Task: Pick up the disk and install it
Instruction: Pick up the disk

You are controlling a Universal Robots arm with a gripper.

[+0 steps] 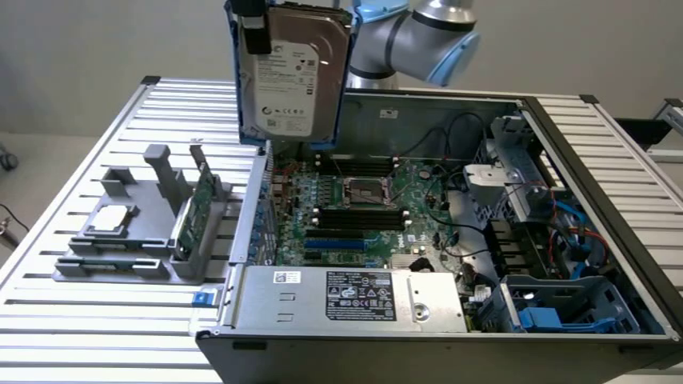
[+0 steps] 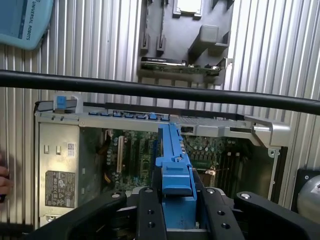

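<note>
Gripper [image 2: 177,200] partly closed, clamped on the blue carrier [image 2: 175,165] of the disk [image 1: 290,72], which hangs beneath it, long axis vertical, above the open computer case [image 1: 427,112] near its far corner on the exterior view's left.

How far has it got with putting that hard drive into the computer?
Pick-up looks done: the disk hangs upright in the air, clear of the grey holder on the table. In hand: the end effector is clamped on its blue carrier, above the open computer case. Left: the install itself; the disk is not in any bay yet.
</note>
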